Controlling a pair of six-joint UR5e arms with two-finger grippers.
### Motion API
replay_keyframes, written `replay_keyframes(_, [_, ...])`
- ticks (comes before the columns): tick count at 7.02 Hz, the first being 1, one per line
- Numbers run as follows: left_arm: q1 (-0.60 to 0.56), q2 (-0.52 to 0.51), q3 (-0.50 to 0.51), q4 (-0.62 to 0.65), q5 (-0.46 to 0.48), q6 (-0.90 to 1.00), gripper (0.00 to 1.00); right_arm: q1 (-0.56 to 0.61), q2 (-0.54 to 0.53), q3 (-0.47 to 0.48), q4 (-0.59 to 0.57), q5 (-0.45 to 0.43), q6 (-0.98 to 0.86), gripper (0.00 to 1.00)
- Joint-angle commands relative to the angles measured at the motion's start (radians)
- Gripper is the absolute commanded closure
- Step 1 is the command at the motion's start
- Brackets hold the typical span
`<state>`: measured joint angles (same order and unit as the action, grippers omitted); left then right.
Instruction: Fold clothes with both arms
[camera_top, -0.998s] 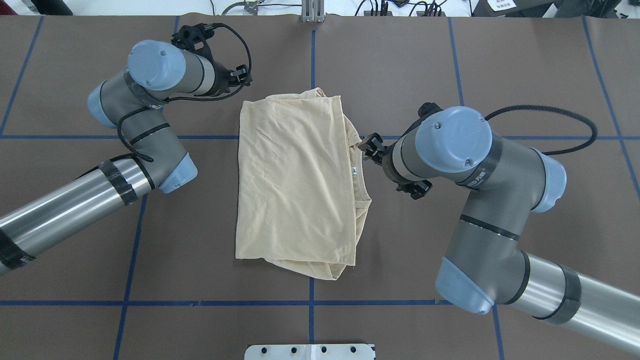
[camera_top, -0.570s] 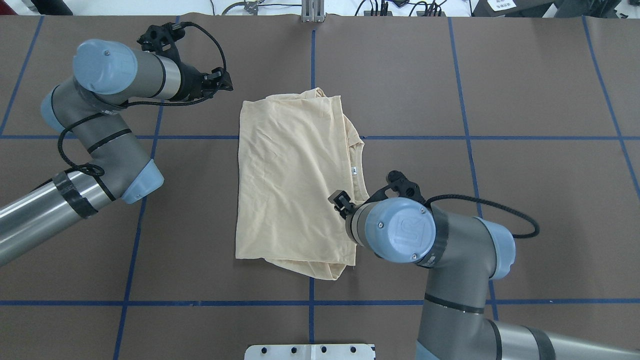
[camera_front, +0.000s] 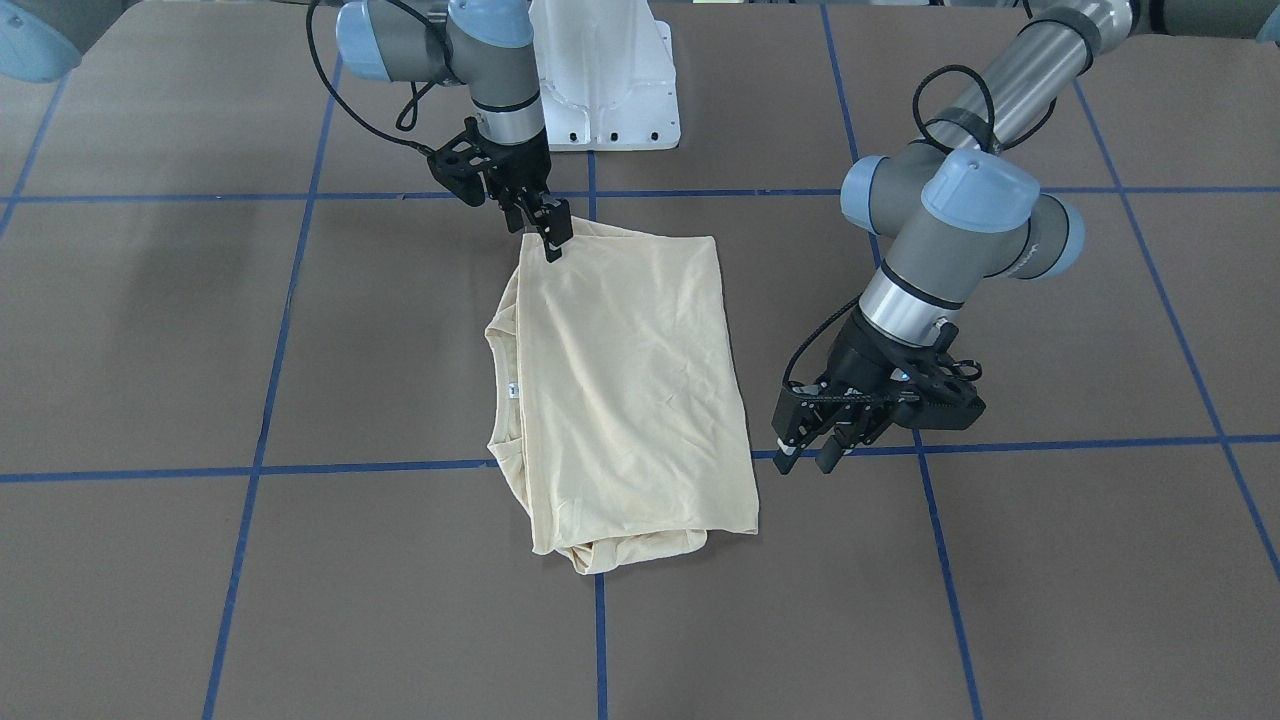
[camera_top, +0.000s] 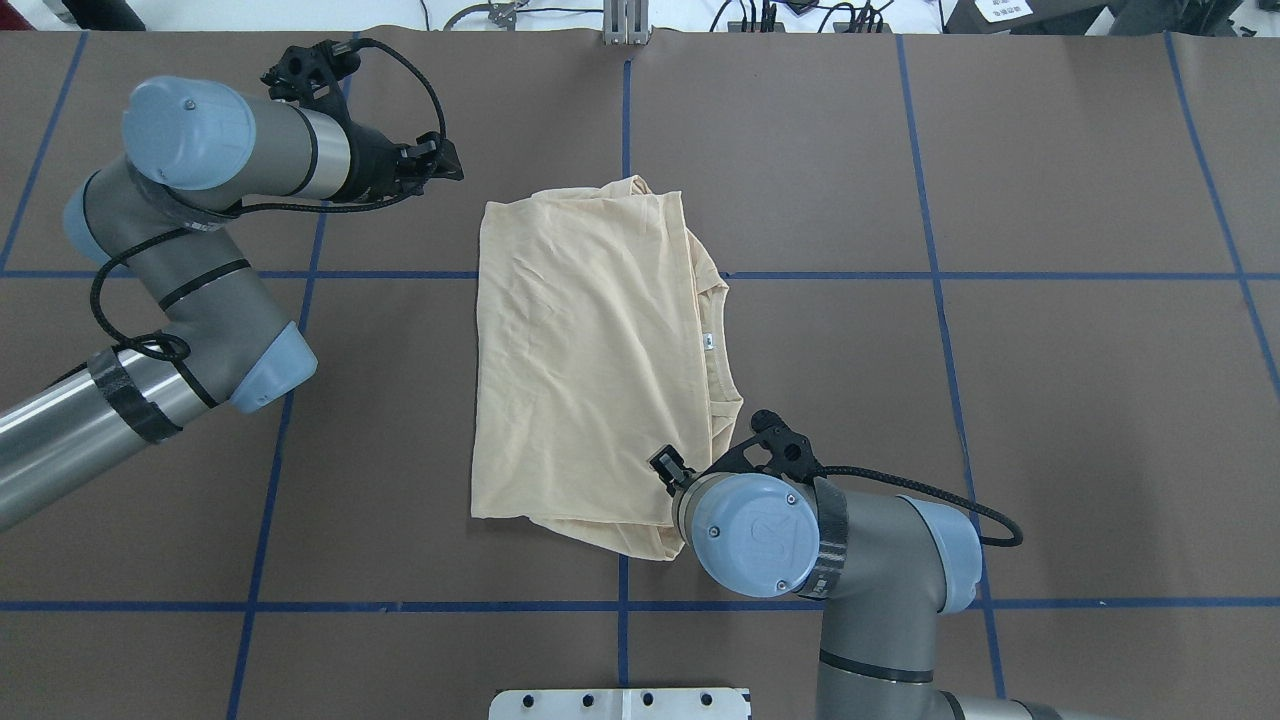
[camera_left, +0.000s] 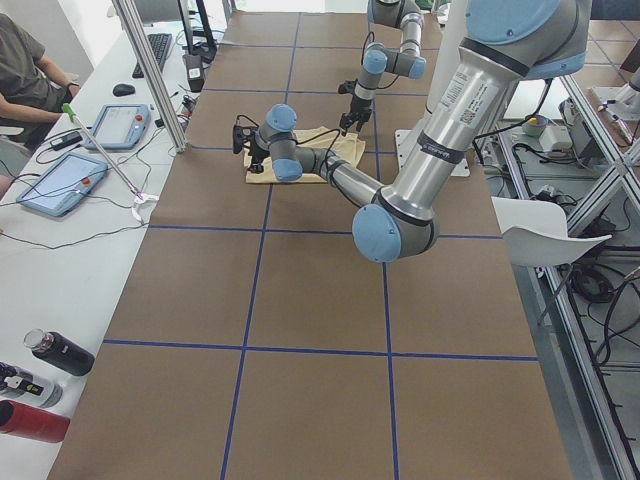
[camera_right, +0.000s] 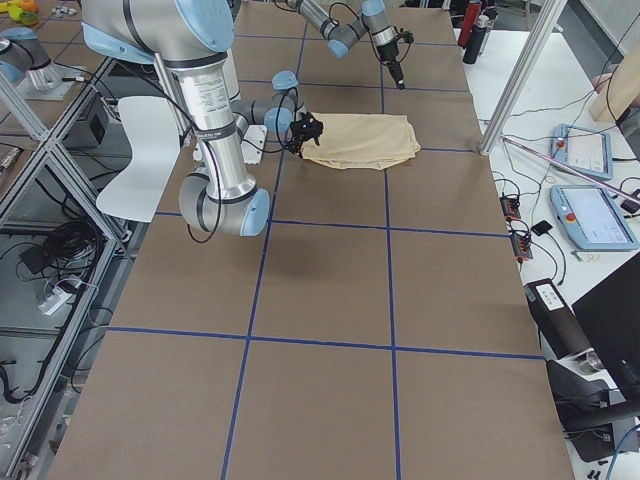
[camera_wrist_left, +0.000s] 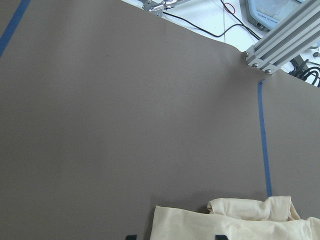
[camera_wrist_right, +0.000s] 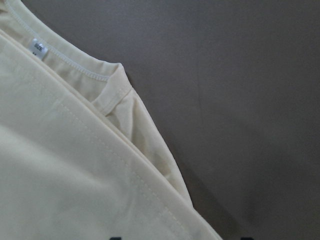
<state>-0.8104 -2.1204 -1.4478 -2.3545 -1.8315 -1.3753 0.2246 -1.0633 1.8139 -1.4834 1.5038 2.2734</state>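
Overhead exterior: finds right gripper (camera_top: 665, 468) swung from collar to near right corner of the folded T-shirt (camera_top: 580, 370) lying mid table (camera_top: 1000, 420), left gripper (camera_top: 445, 165) drawn back beside its far left corner (right spread wide, left part open, both empty), and suggests corner grasps for another fold.

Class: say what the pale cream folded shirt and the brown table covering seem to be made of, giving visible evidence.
Pale cream folded shirt: thin knit fabric, probably cotton jersey, matte; it wrinkles and shows stitched seams at the neck. Brown table covering: smooth matte sheet, perhaps paper or vinyl; its far edge lies wavy.
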Motion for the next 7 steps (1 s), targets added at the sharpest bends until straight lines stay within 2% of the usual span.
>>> replay_keyframes(1, [-0.001,0.002,-0.017,0.014,0.0,-0.001,0.39,-0.002,0.005,-0.016,0.0,-0.001,0.003,0.28])
replay_keyframes(3, [-0.001,0.002,-0.02,0.014,0.0,-0.002,0.39,-0.002,0.009,-0.034,0.0,-0.001,-0.001,0.31])
replay_keyframes(4, [-0.001,0.002,-0.02,0.014,-0.002,-0.007,0.39,-0.002,0.011,-0.044,0.002,-0.001,0.0,0.38])
replay_keyframes(5, [-0.001,0.01,-0.028,0.014,0.0,-0.007,0.39,-0.001,0.032,-0.044,-0.001,-0.001,0.02,0.83])
replay_keyframes(6, [-0.003,0.011,-0.034,0.014,0.0,-0.007,0.39,-0.001,0.032,-0.044,0.0,0.007,0.021,1.0])
replay_keyframes(7, [-0.001,0.023,-0.036,0.014,0.0,-0.007,0.39,-0.001,0.034,-0.044,0.0,0.009,0.02,1.0])
